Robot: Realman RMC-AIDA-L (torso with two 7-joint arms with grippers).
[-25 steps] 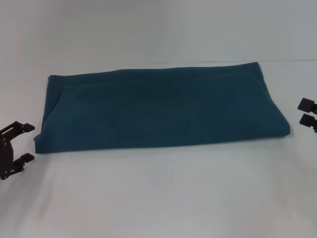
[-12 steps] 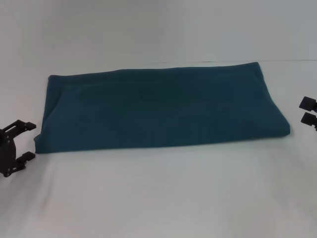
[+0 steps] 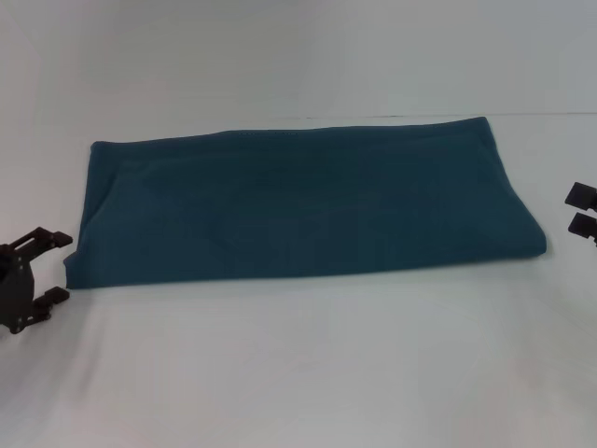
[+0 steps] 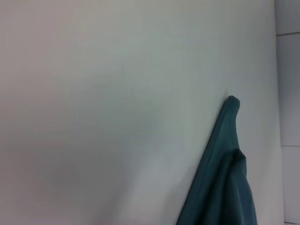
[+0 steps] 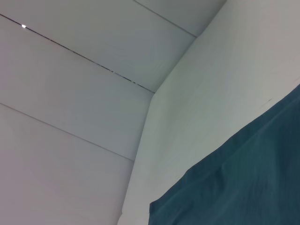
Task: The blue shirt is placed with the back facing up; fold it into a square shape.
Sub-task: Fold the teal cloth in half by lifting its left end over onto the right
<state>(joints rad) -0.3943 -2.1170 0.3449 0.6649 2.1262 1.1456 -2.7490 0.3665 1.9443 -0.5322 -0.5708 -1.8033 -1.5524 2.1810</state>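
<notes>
A plain white table (image 3: 298, 373) fills the lower and middle frame. Behind it, across the upper frame, stands a pale panelled wall (image 5: 70, 93) with thin seams.

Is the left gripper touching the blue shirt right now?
Apart. The head view shows bare white table between the open left gripper and the blue shirt, beside its near left corner.

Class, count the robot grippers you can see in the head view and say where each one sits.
2. The left gripper is beside the blue shirt's left end; the right gripper is at the picture's right edge.
</notes>
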